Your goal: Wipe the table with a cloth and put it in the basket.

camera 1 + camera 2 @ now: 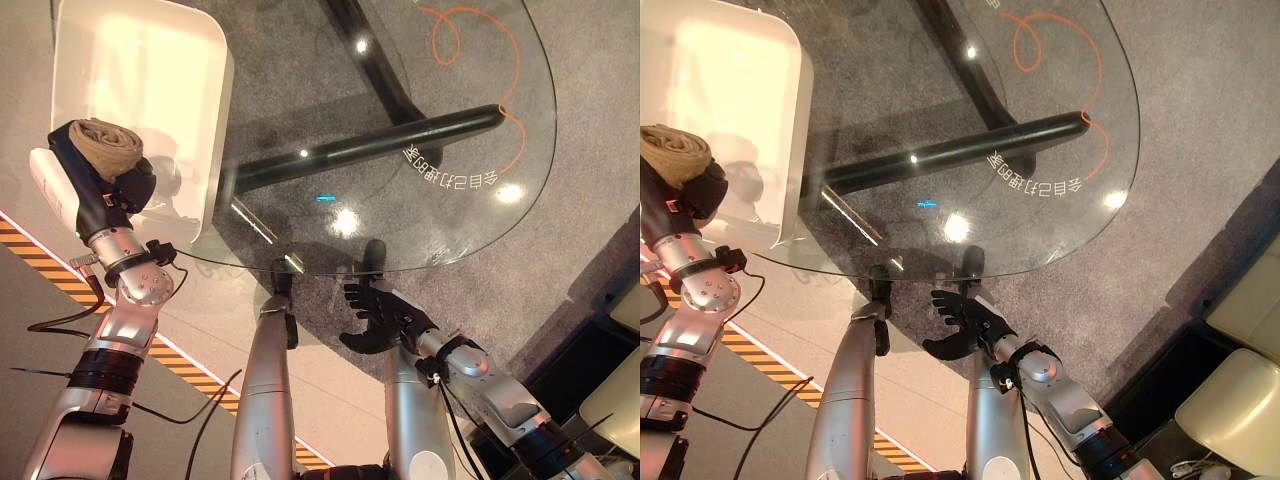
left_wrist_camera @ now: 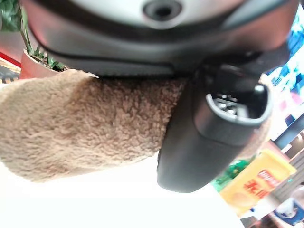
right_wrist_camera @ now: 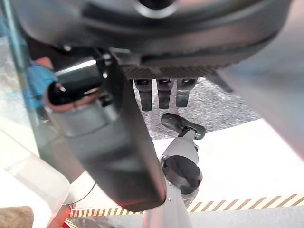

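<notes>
The cloth [image 1: 103,146] is a tan, fleecy piece, bunched into a thick roll, and it sits in the left hand [image 1: 95,185], whose dark fingers and thumb are curled round it — the left wrist view shows the nubbly pile [image 2: 80,128] pressed against the palm with the thumb [image 2: 209,137] wrapped across it. The hand holds the roll up at the near left edge of the white basket [image 1: 180,60], a rounded-corner tub standing at the left end of the round glass table [image 1: 470,190]; the cloth is above the basket's near rim, not down inside it. The right hand [image 1: 378,318] hangs just off the table's near edge, at about the height of the glass, its fingers spread loosely and holding nothing. Through the tabletop a black bar of the table's base [image 1: 380,145] shows over grey carpet [image 1: 580,120], and an orange looping line [image 1: 470,40] is drawn on the glass toward the far right.
</notes>
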Controlling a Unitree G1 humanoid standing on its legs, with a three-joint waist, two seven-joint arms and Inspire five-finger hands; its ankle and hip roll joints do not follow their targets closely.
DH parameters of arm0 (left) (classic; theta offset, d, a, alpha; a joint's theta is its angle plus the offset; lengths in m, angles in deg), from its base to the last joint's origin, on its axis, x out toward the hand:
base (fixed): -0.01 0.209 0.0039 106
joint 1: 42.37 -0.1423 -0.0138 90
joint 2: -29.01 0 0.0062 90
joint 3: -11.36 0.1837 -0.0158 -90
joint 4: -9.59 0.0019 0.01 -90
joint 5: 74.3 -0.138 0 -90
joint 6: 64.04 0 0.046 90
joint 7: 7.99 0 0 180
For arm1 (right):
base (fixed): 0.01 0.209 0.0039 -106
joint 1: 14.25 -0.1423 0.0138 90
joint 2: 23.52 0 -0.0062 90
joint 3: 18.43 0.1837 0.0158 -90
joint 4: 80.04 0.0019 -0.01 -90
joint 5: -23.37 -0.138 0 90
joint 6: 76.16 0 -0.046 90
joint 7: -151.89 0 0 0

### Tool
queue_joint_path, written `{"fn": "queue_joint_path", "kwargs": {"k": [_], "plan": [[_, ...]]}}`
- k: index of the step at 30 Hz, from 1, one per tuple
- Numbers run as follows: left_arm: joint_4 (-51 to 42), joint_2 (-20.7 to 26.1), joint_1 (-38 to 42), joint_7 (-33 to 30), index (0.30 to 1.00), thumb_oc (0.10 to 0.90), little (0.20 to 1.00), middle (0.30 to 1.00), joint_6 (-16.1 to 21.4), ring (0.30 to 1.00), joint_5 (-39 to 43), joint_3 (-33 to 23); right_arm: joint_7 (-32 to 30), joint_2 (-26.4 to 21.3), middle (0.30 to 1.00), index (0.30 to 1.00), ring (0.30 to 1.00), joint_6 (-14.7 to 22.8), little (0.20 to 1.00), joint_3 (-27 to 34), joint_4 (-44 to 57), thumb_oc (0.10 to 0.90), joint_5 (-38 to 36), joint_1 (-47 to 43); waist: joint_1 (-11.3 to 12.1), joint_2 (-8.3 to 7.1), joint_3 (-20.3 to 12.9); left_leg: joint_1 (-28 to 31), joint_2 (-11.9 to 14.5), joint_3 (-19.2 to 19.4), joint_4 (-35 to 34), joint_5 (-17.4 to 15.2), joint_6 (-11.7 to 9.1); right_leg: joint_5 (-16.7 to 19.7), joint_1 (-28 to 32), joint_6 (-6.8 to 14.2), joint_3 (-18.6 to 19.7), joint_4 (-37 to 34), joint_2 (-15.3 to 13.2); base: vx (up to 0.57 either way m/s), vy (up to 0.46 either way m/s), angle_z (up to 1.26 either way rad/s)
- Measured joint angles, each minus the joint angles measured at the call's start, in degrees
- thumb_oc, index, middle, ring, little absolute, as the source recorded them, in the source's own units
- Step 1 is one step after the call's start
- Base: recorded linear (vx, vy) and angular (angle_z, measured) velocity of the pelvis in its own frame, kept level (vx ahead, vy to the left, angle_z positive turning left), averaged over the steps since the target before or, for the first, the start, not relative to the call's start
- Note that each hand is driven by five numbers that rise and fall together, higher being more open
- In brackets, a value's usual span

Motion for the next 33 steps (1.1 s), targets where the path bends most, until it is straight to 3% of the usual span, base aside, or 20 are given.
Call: {"fn": "queue_joint_path", "kwargs": {"k": [7,15,26,27,28,30,31,32,33], "plan": [[5.0,2.7,4.9,-2.3,0.3,0.1,0.2,0.3,-1.7,0.3,-0.5,2.3,1.0,-0.1,0.9,0.9,0.9,1.2,0.9,-0.8,0.1,0.8,-0.1,-1.5,-0.7,-1.65,0.0,-3.9,0.7,-0.1,0.9,0.0,-0.1,1.1,-3.1,-0.1,-0.1,-1.1,0.8,-0.01,0.04,-0.05],[10.5,2.8,10.8,-2.2,0.3,0.1,0.2,0.3,-1.6,0.3,1.3,4.6,1.2,-0.2,0.9,0.9,0.9,2.0,0.9,-1.9,0.0,0.8,-0.1,-3.1,-2.1,-2.51,-0.1,-7.0,0.8,-0.2,1.6,-0.1,0.0,2.3,-4.9,0.3,-0.3,-2.8,1.0,0.0,0.01,-0.01],[15.7,7.1,17.6,0.4,0.3,0.1,0.2,0.3,-2.3,0.3,3.4,10.1,1.3,-0.3,0.9,0.9,0.9,2.4,0.9,-4.0,-2.9,0.8,-0.6,-6.7,-2.8,-3.36,-0.3,-9.1,1.2,-0.7,1.7,0.0,0.0,3.3,-5.9,0.3,-0.7,-4.9,1.6,0.0,-0.003,-0.01],[15.8,7.4,18.0,0.6,0.38,0.193,0.293,0.38,-2.3,0.38,3.6,10.3,1.3,-0.4,0.9,0.9,0.9,2.5,0.9,-4.0,-2.9,0.8,-0.8,-6.7,-2.8,-3.4,-0.3,-9.3,1.2,-0.8,1.7,0.0,0.0,3.3,-6.1,0.3,-0.7,-4.9,1.6,0.0,0.0,0.0],[15.8,7.6,18.2,0.6,0.554,0.396,0.496,0.554,-2.3,0.554,3.7,10.5,1.3,-0.5,0.9,0.9,0.9,2.6,0.9,-4.0,-2.9,0.8,-1.0,-6.7,-2.8,-3.4,-0.3,-9.4,1.2,-0.8,1.7,0.0,0.0,3.3,-6.1,0.3,-0.8,-4.9,1.6,0.0,0.0,0.0],[15.9,7.9,18.7,0.5,0.573,0.418,0.518,0.573,-2.2,0.573,4.7,10.9,1.3,-0.6,0.9,0.9,0.9,2.9,0.9,-4.0,-3.0,0.8,-1.3,-6.7,-2.8,-3.4,-0.3,-9.6,1.2,-0.9,1.7,0.0,0.0,3.4,-6.1,0.3,-1.0,-5.2,1.6,0.0,0.0,0.0],[15.9,8.0,18.8,0.5,0.636,0.493,0.593,0.636,-2.2,0.636,4.7,10.9,1.3,-0.6,0.9,0.9,0.9,3.0,0.9,-4.1,-3.0,0.8,-1.3,-6.7,-2.8,-3.4,-0.3,-9.7,1.2,-0.9,1.7,0.0,0.0,3.5,-6.1,0.3,-1.0,-5.3,1.6,0.0,0.0,0.0],[15.9,8.0,18.8,0.5,0.636,0.493,0.593,0.636,-2.2,0.636,4.7,10.9,1.3,-0.6,0.9,0.9,0.9,3.0,0.9,-4.1,-3.0,0.8,-1.3,-6.7,-2.8,-3.41,-0.3,-9.7,1.2,-0.9,1.7,0.0,-0.1,3.5,-6.1,0.2,-1.0,-5.4,1.6,0.0,0.0,0.0],[15.9,8.2,18.9,0.7,0.9,0.8,0.9,0.9,-2.1,0.9,4.9,10.9,1.3,-0.6,0.9,0.9,0.9,3.0,0.9,-4.1,-3.0,0.8,-1.4,-6.7,-2.8,-3.41,-0.3,-9.7,1.2,-0.9,1.6,0.0,-0.1,3.6,-6.1,0.3,-1.0,-5.6,1.6,0.0,0.0,0.0]]}}
